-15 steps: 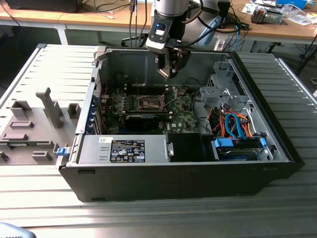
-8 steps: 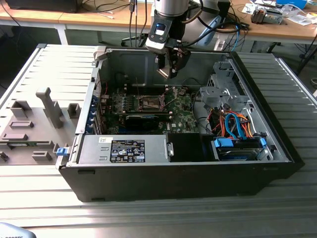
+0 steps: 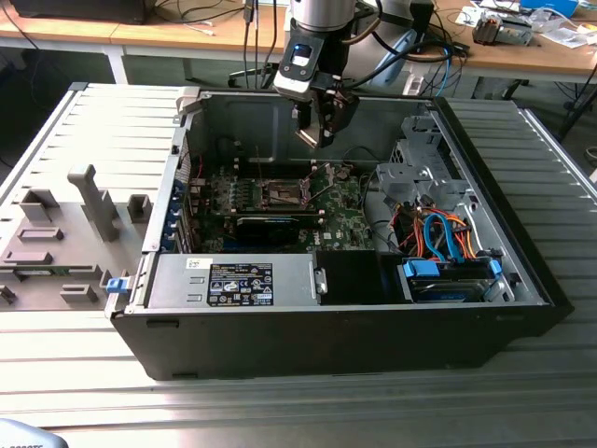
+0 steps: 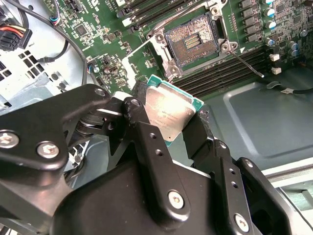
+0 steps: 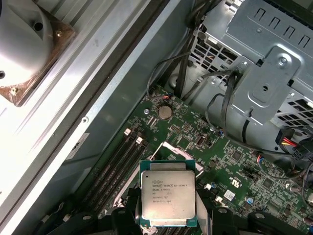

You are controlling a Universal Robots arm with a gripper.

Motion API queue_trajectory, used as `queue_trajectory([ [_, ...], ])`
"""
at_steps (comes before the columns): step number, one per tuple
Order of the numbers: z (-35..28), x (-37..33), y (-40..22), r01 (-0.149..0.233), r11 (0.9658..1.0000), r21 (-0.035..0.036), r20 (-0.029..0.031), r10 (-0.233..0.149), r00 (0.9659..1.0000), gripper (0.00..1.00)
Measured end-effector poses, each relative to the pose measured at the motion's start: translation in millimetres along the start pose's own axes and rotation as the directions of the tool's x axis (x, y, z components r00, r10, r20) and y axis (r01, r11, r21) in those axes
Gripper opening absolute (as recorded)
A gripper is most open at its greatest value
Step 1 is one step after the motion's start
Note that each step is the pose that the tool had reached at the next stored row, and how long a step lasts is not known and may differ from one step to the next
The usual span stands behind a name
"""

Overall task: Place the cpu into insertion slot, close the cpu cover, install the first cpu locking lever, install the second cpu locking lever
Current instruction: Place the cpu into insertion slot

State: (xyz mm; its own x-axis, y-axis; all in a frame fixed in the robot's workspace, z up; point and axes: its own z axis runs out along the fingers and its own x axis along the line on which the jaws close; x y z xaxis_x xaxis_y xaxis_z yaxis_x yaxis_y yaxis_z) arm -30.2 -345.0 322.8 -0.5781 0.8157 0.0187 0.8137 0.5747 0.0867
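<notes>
My gripper point(image 4: 168, 116) is shut on the cpu point(image 4: 168, 108), a square chip with a silvery-grey top and green edge, clamped at two opposite sides between black fingers point(image 4: 135, 108). In the first wrist view the cpu point(image 5: 167, 198) hangs over the green motherboard point(image 5: 234, 166). The insertion slot point(image 4: 191, 43) lies bare a short way past the chip, its dark pin field showing. The cpu cover point(image 4: 157, 49) stands raised at one side of the slot. A thin locking lever point(image 4: 247, 62) sticks out beside the slot. In the exterior view my gripper point(image 3: 319, 131) hovers above the slot point(image 3: 283, 194) inside the open computer case.
A metal drive cage point(image 3: 420, 168) with orange and blue cables point(image 3: 448, 238) stands at the exterior view's right. A power supply point(image 3: 233, 280) lies along the near wall. Long memory slots point(image 4: 220, 73) flank the socket. A grey fixture point(image 3: 56, 233) sits outside the case.
</notes>
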Motion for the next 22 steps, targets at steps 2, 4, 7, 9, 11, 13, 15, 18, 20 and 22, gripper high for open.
queue_trajectory([
  [2, 0.0, 0.0, 0.0, -0.001, 1.0000, 0.0000, 0.0002, 0.001, 1.0000, 0.54],
  [4, 0.0, 0.0, 0.0, -0.003, 1.0000, -0.0001, 0.0003, 0.003, 1.0000, 0.54],
  [7, 0.0, 0.0, 0.0, -0.005, 1.0000, -0.0001, 0.0005, 0.005, 1.0000, 0.54],
  [9, 0.1, 0.0, 0.0, -0.007, 1.0000, -0.0002, 0.0006, 0.007, 1.0000, 0.54],
  [11, 0.1, 0.0, 0.0, -0.008, 1.0000, -0.0002, 0.0007, 0.008, 1.0000, 0.54],
  [13, 0.1, 0.0, 0.0, -0.009, 1.0000, -0.0002, 0.0008, 0.009, 1.0000, 0.54],
  [15, 0.1, 0.0, 0.0, -0.009, 1.0000, -0.0002, 0.0008, 0.009, 1.0000, 0.54],
  [18, 0.1, 0.0, 0.0, -0.011, 0.9999, -0.0002, 0.0010, 0.011, 0.9999, 0.54],
  [20, 0.1, 0.0, 0.0, -0.012, 0.9999, -0.0002, 0.0011, 0.012, 0.9999, 0.54],
  [22, 0.2, 0.0, 0.0, -0.014, 0.9999, -0.0003, 0.0012, 0.014, 0.9999, 0.54],
])
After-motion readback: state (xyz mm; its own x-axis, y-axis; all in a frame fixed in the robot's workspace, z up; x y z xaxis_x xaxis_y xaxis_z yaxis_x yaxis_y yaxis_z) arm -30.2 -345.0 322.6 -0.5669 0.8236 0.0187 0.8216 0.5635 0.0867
